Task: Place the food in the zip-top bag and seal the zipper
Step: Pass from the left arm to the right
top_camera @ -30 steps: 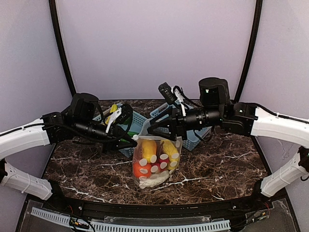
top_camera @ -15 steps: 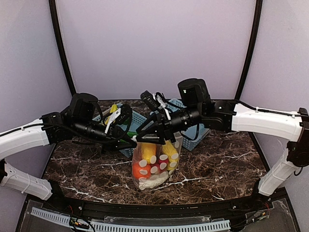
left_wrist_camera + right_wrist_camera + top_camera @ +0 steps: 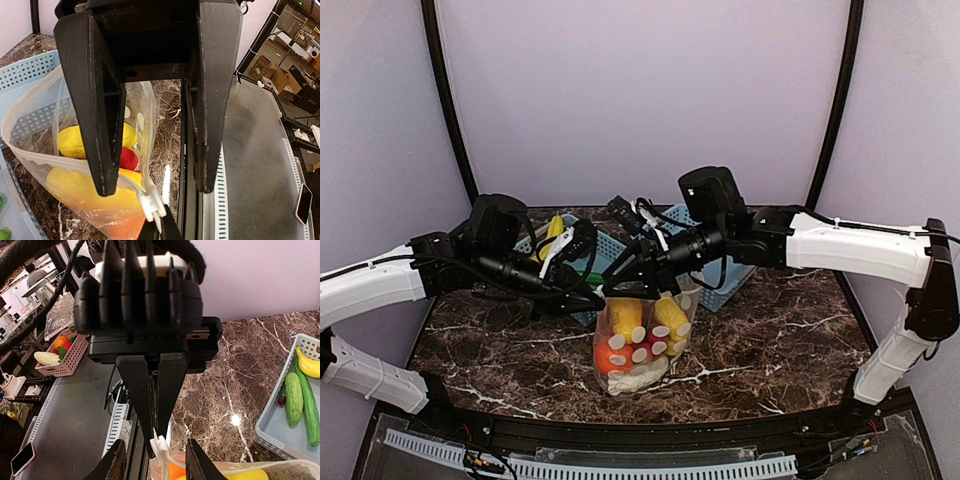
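Note:
The polka-dot zip-top bag (image 3: 638, 345) stands at the table's middle, holding the food: yellow pieces (image 3: 625, 315), a red piece, an orange (image 3: 610, 355) and a white piece (image 3: 630, 378). My left gripper is shut on the zipper's white slider tab (image 3: 162, 445) at the bag's left end. My right gripper is open, with its fingers (image 3: 97, 125) standing on either side of that same bag corner and the slider tab (image 3: 150, 202). The bag's mouth edge runs under its right finger. Yellow (image 3: 75, 142) and red (image 3: 129, 159) food shows through the plastic.
Two light-blue lattice baskets (image 3: 605, 250) (image 3: 730, 275) stand just behind the bag. One (image 3: 295, 405) holds green vegetables and a banana. The table's front edge and a slotted cable rail (image 3: 222, 200) lie close beyond the bag corner.
My right gripper has moved left along the bag's mouth, to its left end beside the left gripper. The left arm has hardly moved.

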